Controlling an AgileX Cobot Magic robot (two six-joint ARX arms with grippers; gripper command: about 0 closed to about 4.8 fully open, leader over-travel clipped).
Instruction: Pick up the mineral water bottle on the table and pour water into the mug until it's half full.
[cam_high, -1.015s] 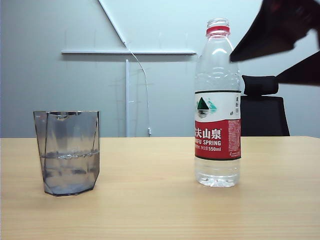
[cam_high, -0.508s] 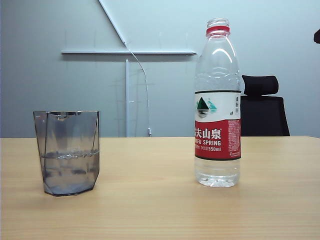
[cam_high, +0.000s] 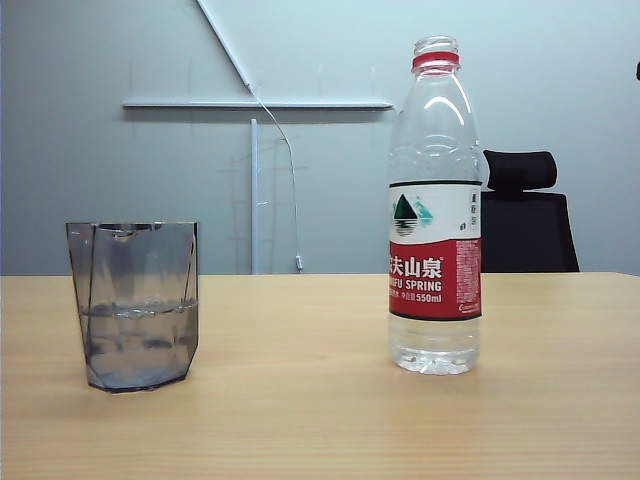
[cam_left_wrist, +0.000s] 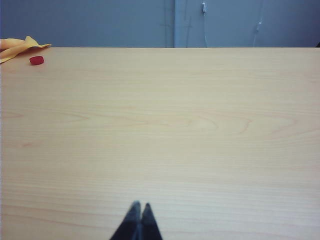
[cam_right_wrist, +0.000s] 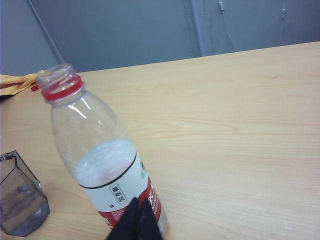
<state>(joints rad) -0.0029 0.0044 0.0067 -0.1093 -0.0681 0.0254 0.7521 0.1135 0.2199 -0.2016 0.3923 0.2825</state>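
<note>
Grey faceted mug (cam_high: 133, 305) stands upright at left on wooden table (cam_high: 320, 420), water (cam_high: 137, 345) filling roughly its lower half. Bottle (cam_high: 435, 210) stands upright at right, well apart from mug, cap off, red neck ring showing, water low in its base. My left gripper (cam_left_wrist: 138, 209) hangs over bare table, fingers pressed together, grasping nothing. My right gripper (cam_right_wrist: 136, 205) hovers just before bottle label, tips pinched together, empty. Red cap (cam_left_wrist: 36, 60) lies near orange cloth (cam_left_wrist: 17, 46) at far table edge.
</note>
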